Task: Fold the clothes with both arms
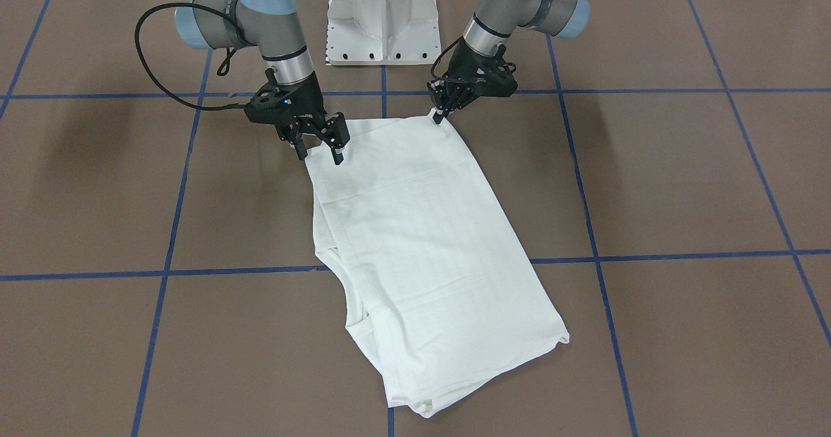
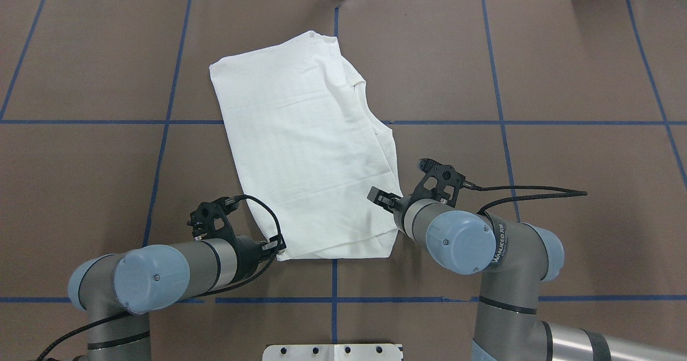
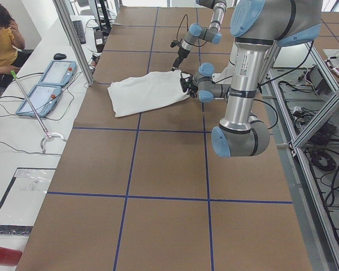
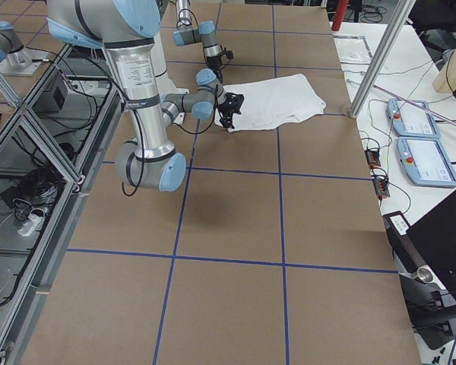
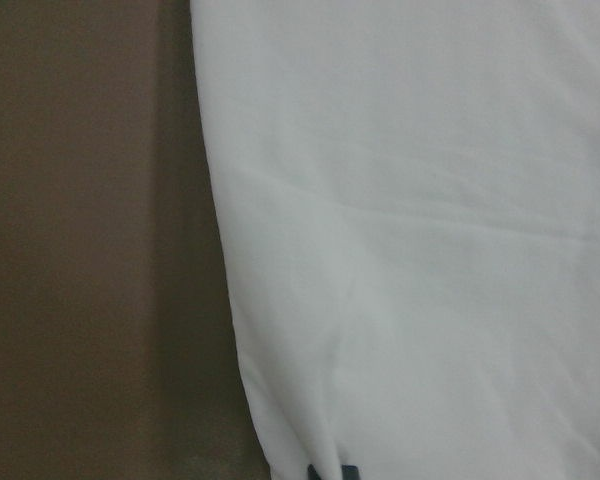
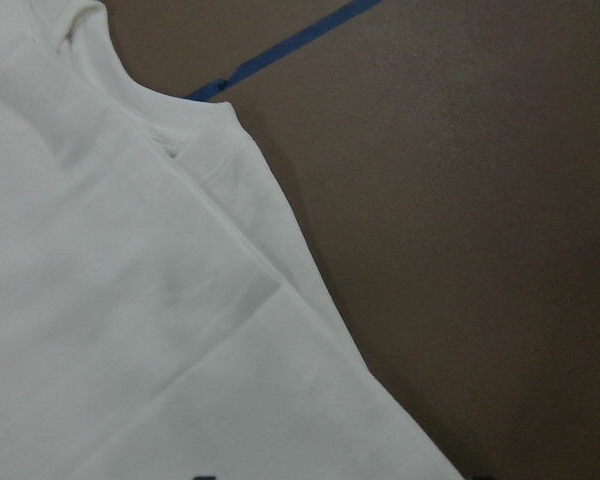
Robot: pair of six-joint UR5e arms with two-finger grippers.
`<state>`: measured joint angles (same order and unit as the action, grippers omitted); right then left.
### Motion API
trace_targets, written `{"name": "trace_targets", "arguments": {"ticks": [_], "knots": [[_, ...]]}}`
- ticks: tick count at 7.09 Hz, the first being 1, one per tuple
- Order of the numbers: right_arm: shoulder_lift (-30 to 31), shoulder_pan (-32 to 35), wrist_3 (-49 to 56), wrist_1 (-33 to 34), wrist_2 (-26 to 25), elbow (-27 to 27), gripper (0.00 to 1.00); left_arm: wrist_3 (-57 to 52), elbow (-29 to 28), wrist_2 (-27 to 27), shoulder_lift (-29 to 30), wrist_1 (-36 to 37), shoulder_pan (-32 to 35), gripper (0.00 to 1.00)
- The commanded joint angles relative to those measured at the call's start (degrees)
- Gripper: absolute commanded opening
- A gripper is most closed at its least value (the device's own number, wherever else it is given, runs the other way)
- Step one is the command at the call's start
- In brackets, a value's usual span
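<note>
The brown table (image 1: 682, 184) carries the white shirt (image 1: 415, 242), already folded into a long, layered slab at the centre of the front-facing view. No print shows on its upper face.

The main risk, as I judge it, is an uneven lift. The left gripper (image 1: 441, 113), just right of top centre, has its fingers drawn together on one corner of the shirt's upper short edge. The right gripper (image 1: 319, 151), left of top centre, has its fingers spread, one on the cloth and one at its edge, so it holds nothing. If the arms rise now, only one corner goes up and the slab skews or unfolds. The fabric is thin and stacked, and loose layers show along the left long edge. A pinch could therefore catch only the top ply and peel the fold apart. A low pinch could also scrape the table.

The shirt's long axis runs diagonally, from top centre near the white pedestal base (image 1: 382, 18) down to the lower middle, leaning right. The gripped short edge points at the robot. The far short edge, at the bottom of the frame, lies free.
</note>
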<state>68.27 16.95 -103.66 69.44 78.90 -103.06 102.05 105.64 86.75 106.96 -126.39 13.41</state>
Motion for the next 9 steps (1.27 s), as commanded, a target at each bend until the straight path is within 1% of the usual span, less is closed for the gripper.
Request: {"name": "trace_targets", "arguments": {"ticks": [1, 4, 5, 6, 7, 8, 9], "knots": [[-1.2, -1.3, -3.2, 4.5, -0.2, 0.1, 0.84, 0.0, 0.0, 0.0, -0.1, 0.0, 0.2, 0.0], [-1.4, -2.7, -5.0, 4.8, -0.8, 0.2, 0.84, 0.0, 0.0, 0.0, 0.0, 0.0, 0.3, 0.0], [-2.3, -2.7, -5.1, 4.8, -0.9, 1.0, 0.83, 0.0, 0.0, 0.0, -0.1, 0.0, 0.3, 0.0], [-4.7, -2.6, -5.1, 4.7, -0.9, 3.6, 0.81, 0.0, 0.0, 0.0, -0.1, 0.0, 0.4, 0.0], [-5.6, -2.5, -5.1, 4.7, -1.0, 4.4, 0.77, 0.0, 0.0, 0.0, -0.1, 0.0, 0.3, 0.0], [-5.6, -2.1, -5.0, 4.7, -1.0, 4.4, 0.69, -0.1, 0.0, 0.0, -0.1, 0.0, 0.4, 0.0], [-5.7, -2.1, -5.1, 4.7, -1.0, 4.4, 0.54, -0.1, 0.0, -0.1, -0.1, 0.0, 0.4, 0.0]]}}
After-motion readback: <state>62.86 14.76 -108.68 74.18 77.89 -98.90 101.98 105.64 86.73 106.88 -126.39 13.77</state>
